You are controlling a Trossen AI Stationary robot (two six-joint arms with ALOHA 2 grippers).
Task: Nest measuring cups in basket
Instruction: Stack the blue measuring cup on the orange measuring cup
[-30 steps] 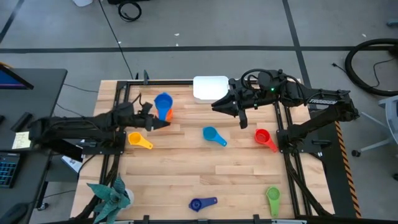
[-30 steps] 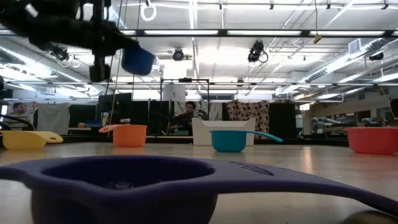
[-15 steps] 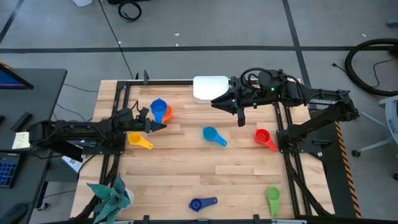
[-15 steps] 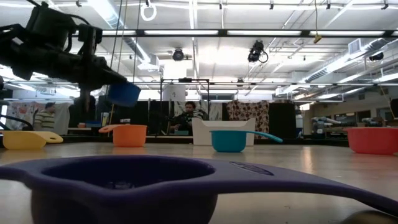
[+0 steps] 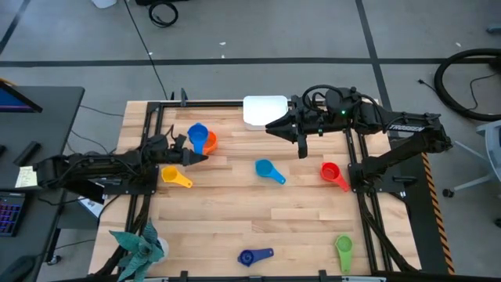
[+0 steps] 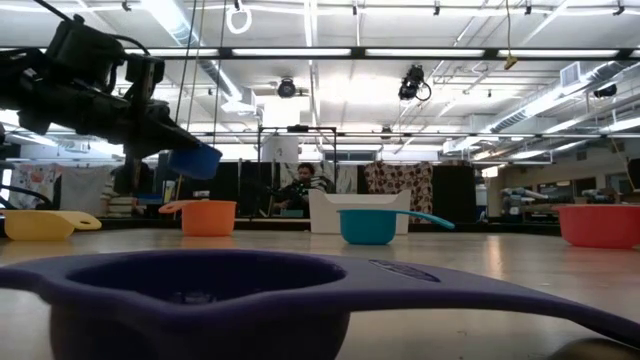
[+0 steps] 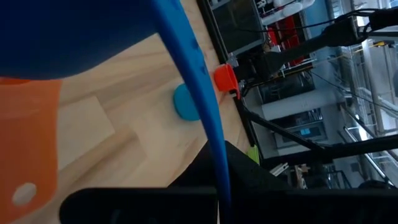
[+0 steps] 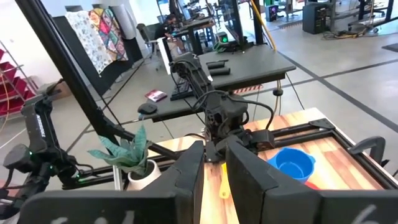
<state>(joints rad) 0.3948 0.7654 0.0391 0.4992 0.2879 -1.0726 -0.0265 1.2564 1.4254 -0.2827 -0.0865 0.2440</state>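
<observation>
1. Lowered since the earlier frame, the medium blue measuring cup (image 5: 198, 135) now hangs just above the orange measuring cup (image 5: 210, 142) instead of riding high over it; the left end effector (image 5: 188, 154) is clamped shut on its handle.
2. Nearest the low camera lies the dark blue measuring cup (image 6: 200, 300), at the near edge of the bench (image 5: 235, 211), with the green measuring cup (image 5: 344, 248) off toward the right corner.
3. Further in sit the yellow measuring cup (image 5: 175, 176), the light blue measuring cup (image 5: 268, 170) and the red measuring cup (image 5: 333, 173), well apart from one another.
4. At the far edge stands the white basket (image 5: 264, 110), with no cup in it. The right end effector (image 5: 301, 139) hovers just beside it, fingers narrowly parted; it holds nothing.
5. Risk: the blue bowl is tilted and sits slightly off the orange bowl's centre, so releasing now could leave it riding the rim or tip the orange cup over.
6. The thin handle grip could also let the cup swivel as it meets the rim.
</observation>
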